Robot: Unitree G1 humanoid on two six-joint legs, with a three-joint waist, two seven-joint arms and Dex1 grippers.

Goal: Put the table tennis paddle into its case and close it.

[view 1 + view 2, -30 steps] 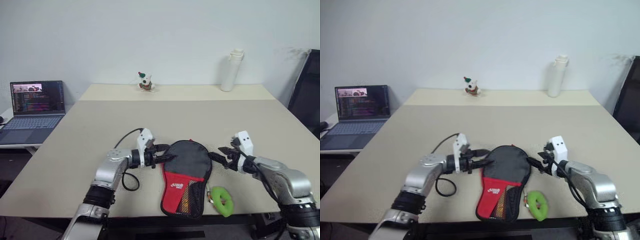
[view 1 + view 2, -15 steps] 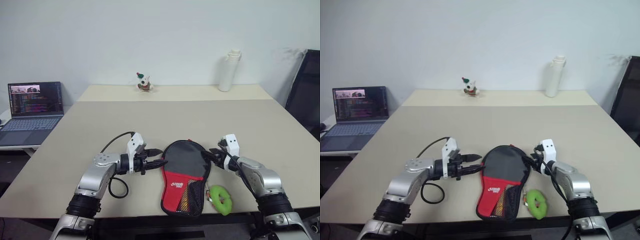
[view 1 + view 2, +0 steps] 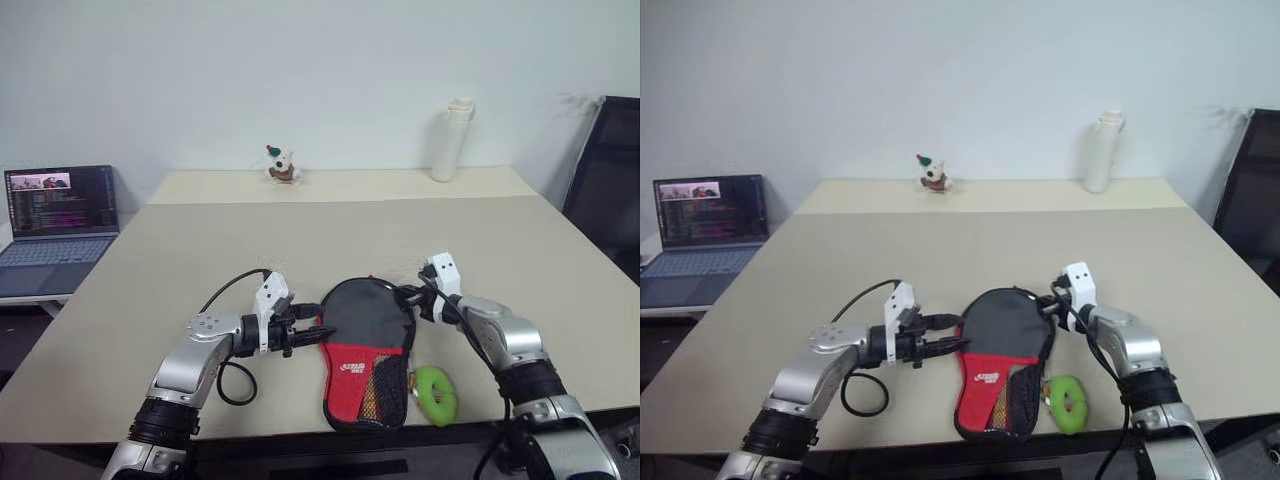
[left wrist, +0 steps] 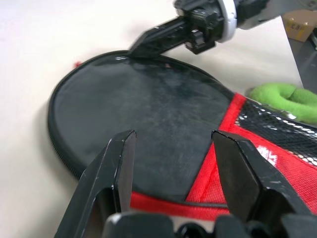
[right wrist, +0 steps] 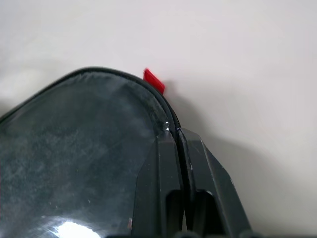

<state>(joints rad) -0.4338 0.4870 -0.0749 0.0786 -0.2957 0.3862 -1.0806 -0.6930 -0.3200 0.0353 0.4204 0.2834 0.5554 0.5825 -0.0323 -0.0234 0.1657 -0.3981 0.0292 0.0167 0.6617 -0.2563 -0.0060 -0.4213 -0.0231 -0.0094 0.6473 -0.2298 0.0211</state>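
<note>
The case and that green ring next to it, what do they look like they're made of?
The case: soft fabric, seemingly with a slightly glossy black upper panel that catches the light, red cloth lower part, black mesh pocket, zipper along the rim. The green ring: matte and puffy, probably foam or soft rubber; the look leaves it open.

Silver arms, black cables, white wrist blocks, each black-fingered gripper (image 3: 312, 331) alike.

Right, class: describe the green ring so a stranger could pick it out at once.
Start at the beige table and find the case near its front edge. The green ring lies on the table just right of the case's red lower part, the one bright green, doughnut-shaped thing there.
</note>
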